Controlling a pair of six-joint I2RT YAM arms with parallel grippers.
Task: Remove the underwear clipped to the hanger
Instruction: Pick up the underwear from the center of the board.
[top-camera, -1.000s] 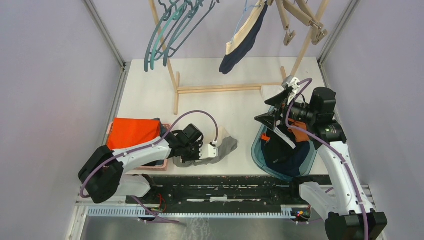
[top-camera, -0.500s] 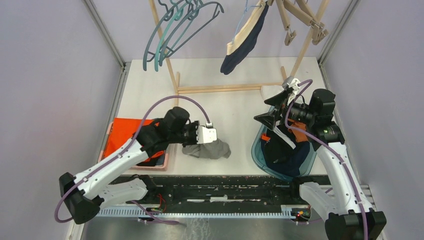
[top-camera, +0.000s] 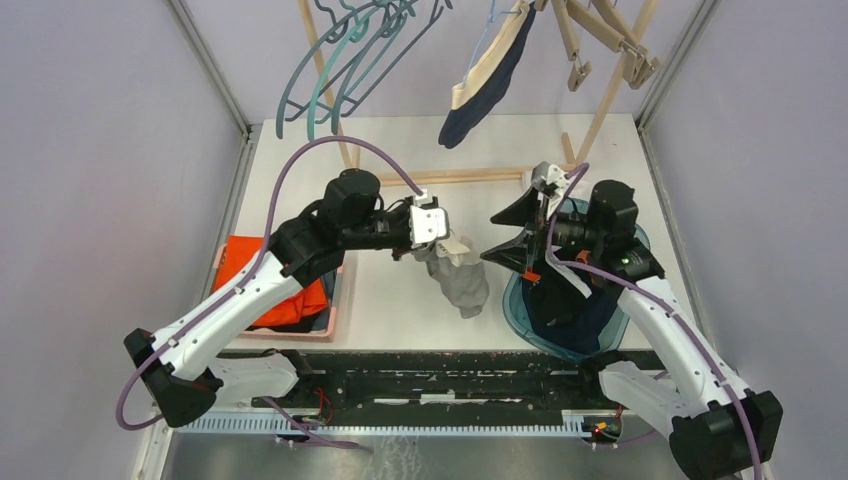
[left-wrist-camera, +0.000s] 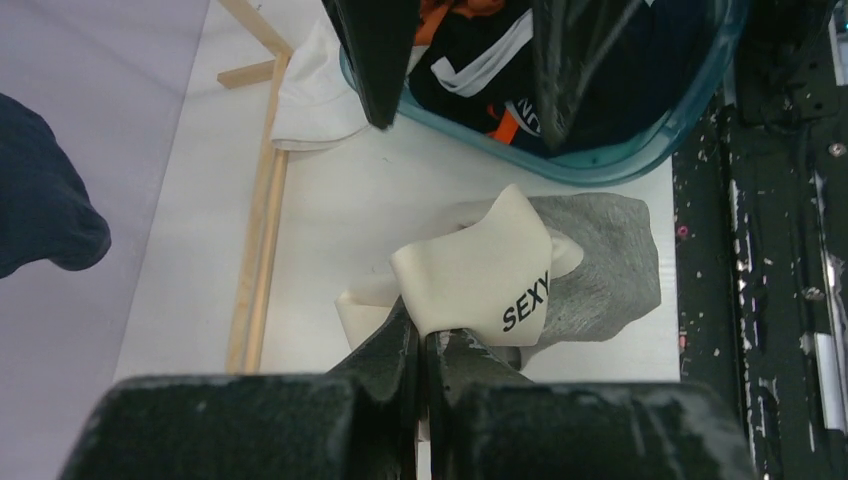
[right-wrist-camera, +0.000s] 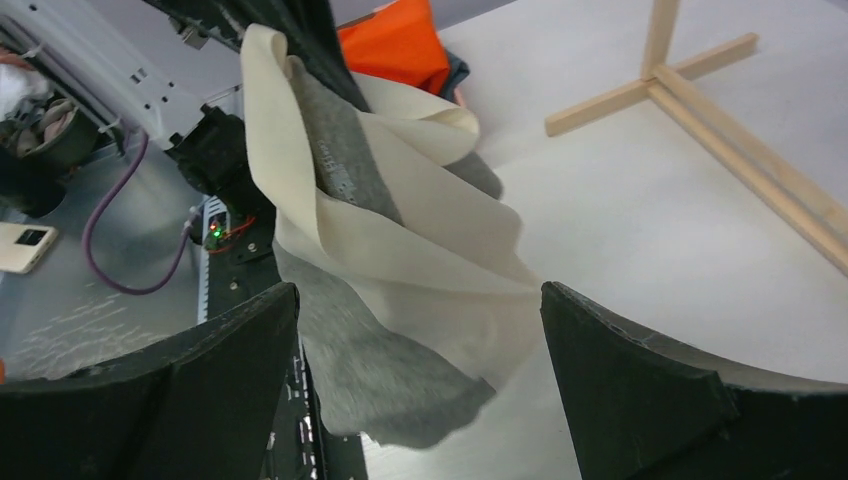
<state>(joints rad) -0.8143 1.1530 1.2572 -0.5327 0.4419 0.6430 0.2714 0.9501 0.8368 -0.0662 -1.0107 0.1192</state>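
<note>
Left gripper: the left gripper (top-camera: 443, 238) is pinching the cream waistband of the grey underwear (top-camera: 466, 284), with the jaws pressed nearly together on the fabric. In the left wrist view, black lettering is showing on the band just past the fingertips.
Grey underwear: it is hanging down from the left gripper over the middle of the table (top-camera: 400, 310), between the two arms. Its lower end is possibly grazing the tabletop, but the overhead view is not settling that.
Right gripper: the right gripper (top-camera: 514, 230) is standing wide apart and holding nothing. It is facing the dangling grey piece from just beside it. In the right wrist view, cream band and grey cloth are filling the gap between the two black fingers (right-wrist-camera: 200, 385), though contact is not showing.
Navy underwear: the navy underwear (top-camera: 480, 92) with a cream band is hanging from the pale blue hanger (top-camera: 490, 22) at the top of the wooden rack (top-camera: 470, 176).
Teal basin: the teal basin (top-camera: 513, 300) is sitting under the right arm. It is holding dark garments (top-camera: 570, 312) with white and orange trim.
Pink tray: the pink tray (top-camera: 300, 336) is lying at the table's left edge, carrying the orange cloth (top-camera: 245, 262).
Teal hangers: the teal hangers (top-camera: 320, 80) are dangling bare at the rack's left end.
</note>
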